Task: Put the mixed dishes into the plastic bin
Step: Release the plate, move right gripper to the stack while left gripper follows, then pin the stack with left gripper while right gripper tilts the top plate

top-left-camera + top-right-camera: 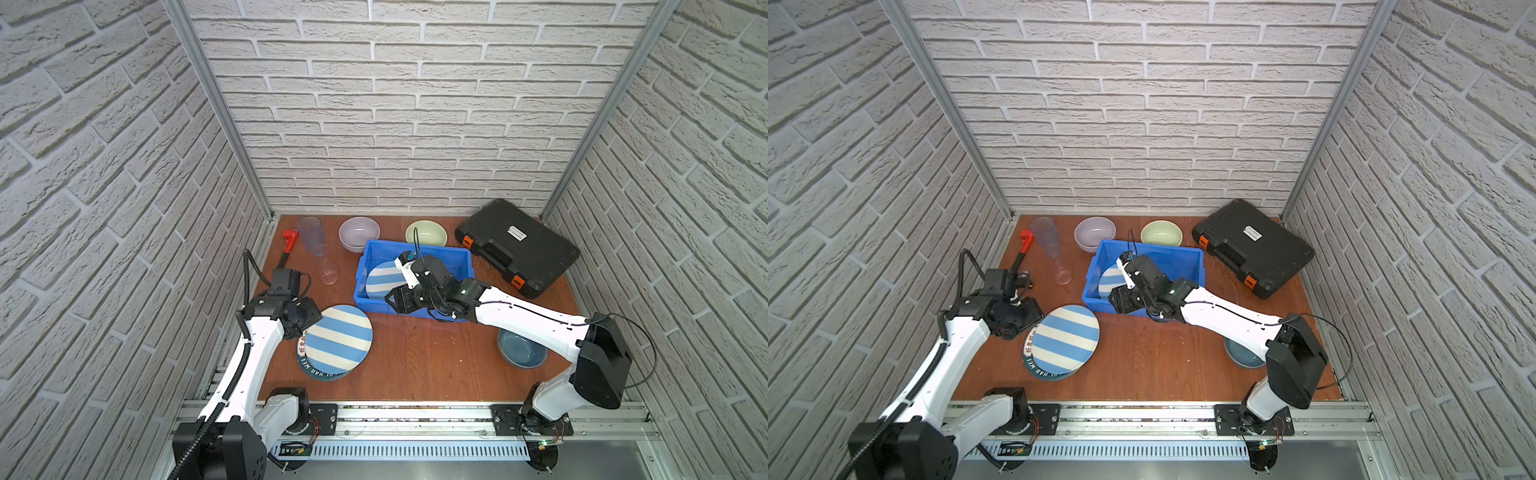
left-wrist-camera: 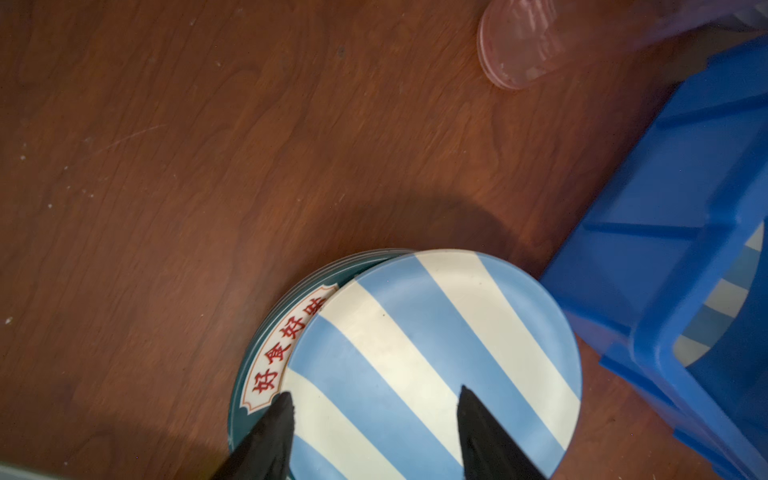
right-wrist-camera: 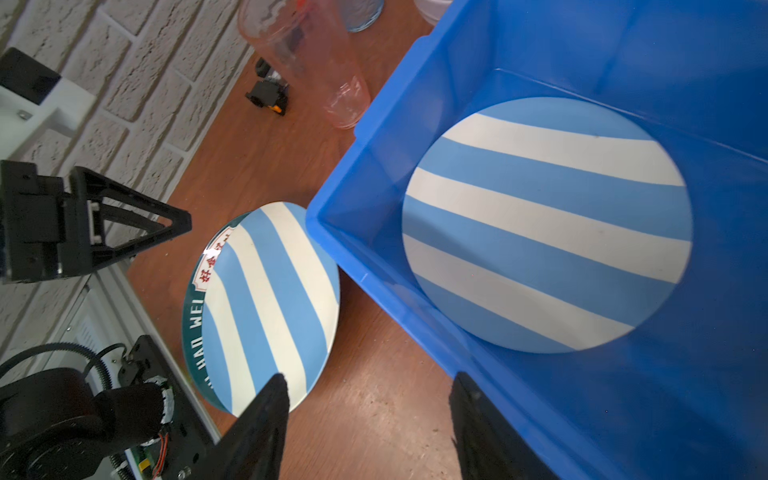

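Far left, at the back: a red wrench (image 1: 286,245) by the wall, not part of the job. Just beside it are two clear tumblers (image 1: 318,249), one behind the other. They stand upright.

Left front: the left hand (image 2: 374,392) hovers over the back left edge of a plate stack, fingers spread about halfway, nothing held. One fingertip sits over the rim of the top striped plate (image 1: 338,338), the other over its face. It looks lined up for an edge pinch, the likely way to lift a flat plate. That plate sits off-centre on a teal lettered plate (image 1: 309,370), so part of its rim overhangs and offers a grip. More rims show beneath in the left wrist view.

Back centre: a lilac bowl (image 1: 359,232), on the table just behind the bin's left corner.

Centre: the blue bin (image 1: 453,255). One striped plate in the bin (image 1: 384,278) lies in its left part, so one dish is in.

The right hand (image 3: 368,376) hangs over the bin's near left corner, fingers about half open and empty. It is clear of that plate, probably just after letting it go.

Behind the bin is a pale green bowl (image 1: 426,232). Right front, a blue-grey bowl (image 1: 521,347) is partly hidden under the right arm. Far right is a black case (image 1: 515,245), to be left alone.

Judgement: early days, most dishes not yet binned.
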Robot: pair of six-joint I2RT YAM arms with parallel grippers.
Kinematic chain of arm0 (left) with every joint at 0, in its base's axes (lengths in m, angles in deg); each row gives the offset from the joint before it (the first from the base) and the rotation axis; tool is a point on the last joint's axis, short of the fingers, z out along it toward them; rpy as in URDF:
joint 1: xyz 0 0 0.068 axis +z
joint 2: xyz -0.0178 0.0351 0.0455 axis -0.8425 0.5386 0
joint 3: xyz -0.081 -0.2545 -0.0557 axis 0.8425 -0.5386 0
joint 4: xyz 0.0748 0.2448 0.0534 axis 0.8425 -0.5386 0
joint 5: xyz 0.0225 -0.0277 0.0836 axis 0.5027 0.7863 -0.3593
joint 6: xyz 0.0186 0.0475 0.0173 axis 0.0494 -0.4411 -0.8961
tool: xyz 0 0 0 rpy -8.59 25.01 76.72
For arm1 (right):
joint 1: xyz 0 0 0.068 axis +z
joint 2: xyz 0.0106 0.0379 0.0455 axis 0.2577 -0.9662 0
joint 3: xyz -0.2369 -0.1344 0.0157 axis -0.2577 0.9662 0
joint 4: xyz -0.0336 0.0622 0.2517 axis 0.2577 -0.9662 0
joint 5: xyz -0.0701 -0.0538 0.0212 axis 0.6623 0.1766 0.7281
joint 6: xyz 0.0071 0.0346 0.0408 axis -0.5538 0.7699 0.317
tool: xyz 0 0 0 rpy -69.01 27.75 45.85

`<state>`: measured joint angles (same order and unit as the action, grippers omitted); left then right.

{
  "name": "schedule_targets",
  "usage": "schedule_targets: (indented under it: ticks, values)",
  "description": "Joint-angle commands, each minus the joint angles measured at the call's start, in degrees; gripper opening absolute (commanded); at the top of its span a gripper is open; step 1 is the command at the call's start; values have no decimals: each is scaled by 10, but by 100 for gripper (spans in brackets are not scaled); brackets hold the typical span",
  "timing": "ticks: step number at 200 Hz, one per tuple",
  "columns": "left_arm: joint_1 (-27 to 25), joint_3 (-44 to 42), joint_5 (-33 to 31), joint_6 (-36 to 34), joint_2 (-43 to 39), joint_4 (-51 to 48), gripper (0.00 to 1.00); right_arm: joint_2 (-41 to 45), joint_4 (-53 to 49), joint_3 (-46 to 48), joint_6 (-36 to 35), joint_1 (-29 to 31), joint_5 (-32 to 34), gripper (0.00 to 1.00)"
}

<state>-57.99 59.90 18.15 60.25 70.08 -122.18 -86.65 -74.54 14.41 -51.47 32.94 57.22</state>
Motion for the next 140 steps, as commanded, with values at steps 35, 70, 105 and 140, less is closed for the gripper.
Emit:
schedule_targets:
  ticks: [35,70,105,140]
  values:
    - [6,-38,-14,39,-19,-9,63,-23,42,4,10,51,-25,64]
    - [6,-63,-21,59,-18,12,61,-39,65,21,21,65,-36,64]
    - [5,-94,-27,75,-23,36,59,-63,77,17,27,71,-59,64]
    - [-1,-105,-31,78,-11,52,56,-93,64,10,38,79,-53,62]
